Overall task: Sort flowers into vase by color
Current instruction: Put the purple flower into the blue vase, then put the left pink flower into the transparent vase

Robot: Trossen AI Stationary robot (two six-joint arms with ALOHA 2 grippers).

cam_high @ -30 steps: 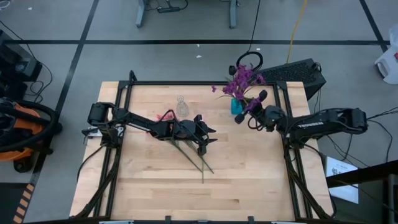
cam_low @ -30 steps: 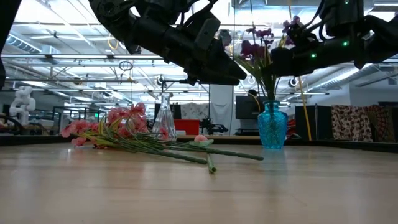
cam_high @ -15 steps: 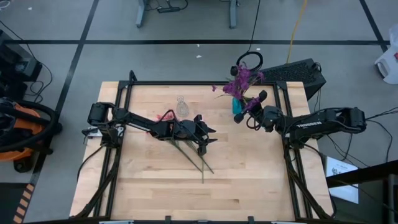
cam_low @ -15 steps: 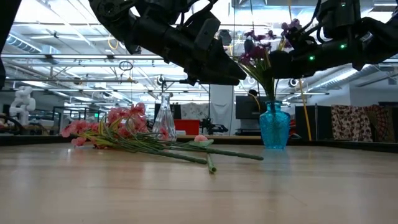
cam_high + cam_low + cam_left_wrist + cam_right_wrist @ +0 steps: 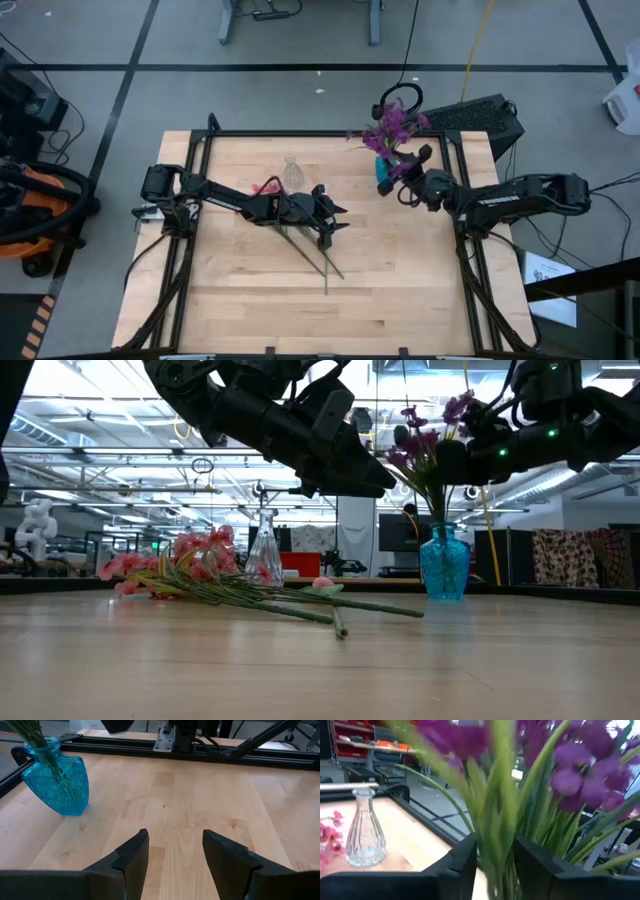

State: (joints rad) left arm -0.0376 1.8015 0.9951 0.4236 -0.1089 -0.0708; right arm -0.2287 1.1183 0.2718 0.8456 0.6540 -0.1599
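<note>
Purple flowers [image 5: 390, 125] stand with their stems in a blue vase [image 5: 381, 172] at the table's far right. My right gripper [image 5: 400, 170] is level beside them, above the vase's mouth. It is open, with its fingers on either side of a green stem [image 5: 497, 795]. Pink flowers [image 5: 265, 187] lie flat on the table's middle, and their stems [image 5: 315, 255] reach toward the near edge. My left gripper [image 5: 335, 227] hovers open above those stems with nothing between its fingers [image 5: 135, 857]. A clear glass vase [image 5: 292, 172] stands upright behind the pink blossoms. My right gripper has a purple flower's green stem [image 5: 496, 837] between its two fingers, above the blue vase's mouth. The fingers come level from the table's right and lie across the upright stem. Whether either finger touches the stem, I cannot tell.
A black frame [image 5: 320, 133] runs round the table's edge. Bare wood lies along the near half [image 5: 300, 310]. A keyboard [image 5: 480, 115] and headphones [image 5: 402, 97] sit beyond the far right corner.
My right gripper has opened while staying by the blue vase. The purple blossoms it was among have swung: they leaned toward the table's left, and now stand more upright in the vase. My left arm has kept still.
</note>
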